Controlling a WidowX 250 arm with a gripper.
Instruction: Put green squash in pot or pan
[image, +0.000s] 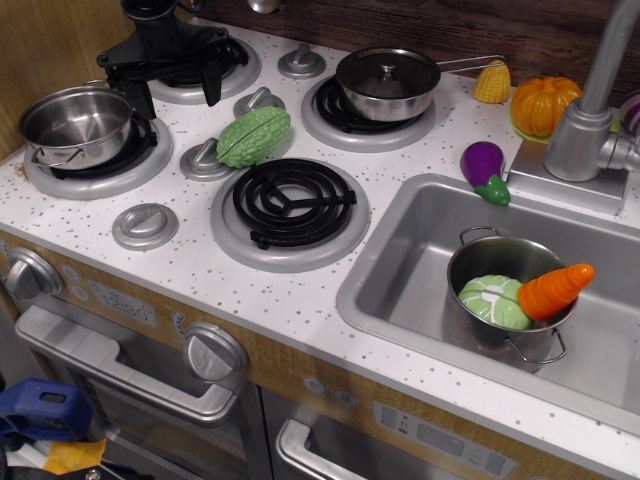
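Note:
The green squash (253, 136), light green with bumpy ridges, lies on the white stove top between the burners, leaning on a grey knob. The shiny lidless steel pot (78, 125) with loop handles stands empty on the front left burner. My black gripper (172, 82) hangs over the back left burner, above and right of the pot and left of the squash. Its fingers point down, spread apart and hold nothing.
A lidded pan (388, 82) with a long handle sits on the back right burner. The sink (420, 250) holds a steel pot (505, 290) with a cabbage toy and an orange carrot. An eggplant (485, 168), corn (492, 82), pumpkin (543, 104) and faucet (592, 120) stand at the right.

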